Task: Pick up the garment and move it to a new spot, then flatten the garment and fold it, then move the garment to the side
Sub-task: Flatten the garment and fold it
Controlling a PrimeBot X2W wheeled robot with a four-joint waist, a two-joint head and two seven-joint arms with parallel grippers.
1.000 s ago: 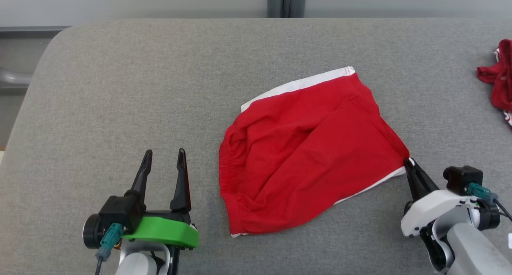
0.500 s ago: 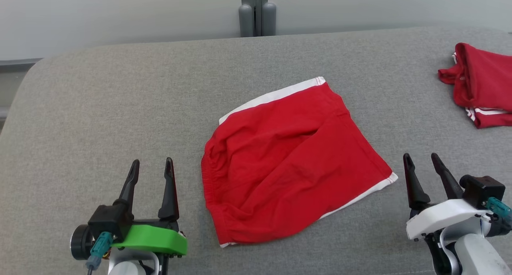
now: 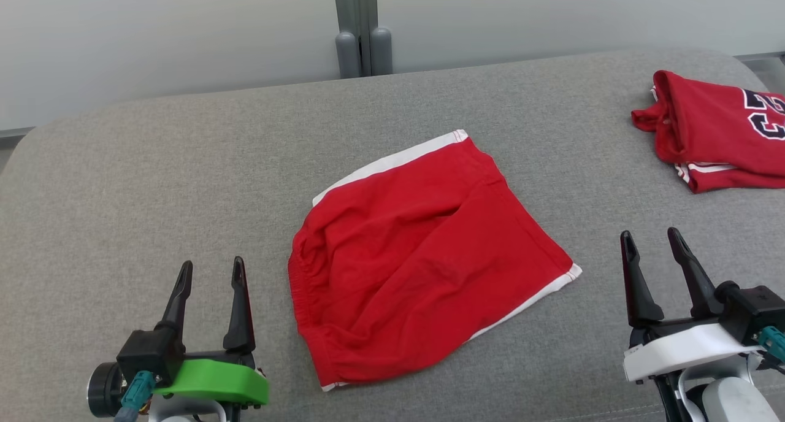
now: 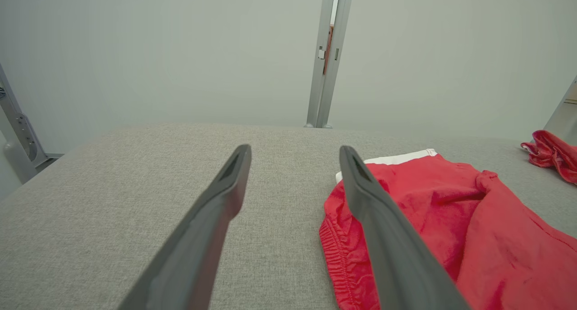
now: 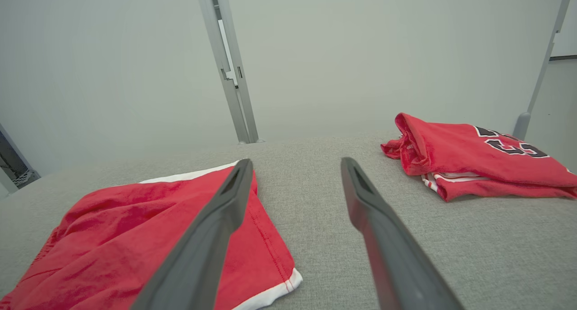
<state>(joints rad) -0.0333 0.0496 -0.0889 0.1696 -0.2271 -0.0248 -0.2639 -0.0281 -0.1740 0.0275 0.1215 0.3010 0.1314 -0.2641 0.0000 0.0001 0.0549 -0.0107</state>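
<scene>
A grey padded surface (image 3: 153,183) is spread across the view. Red shorts (image 3: 417,256) with white trim are laid rumpled near its middle, between the two grippers and touched by neither. A folded red jersey (image 3: 711,127) is set at the far right, well apart. The left gripper (image 3: 211,262) and the right gripper (image 3: 649,232) are held wide open, with nothing gripped.

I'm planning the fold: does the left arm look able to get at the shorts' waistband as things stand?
Probably yes: the left arm has its jaws open just beside the waistband of the shorts, with nothing lying between.
</scene>
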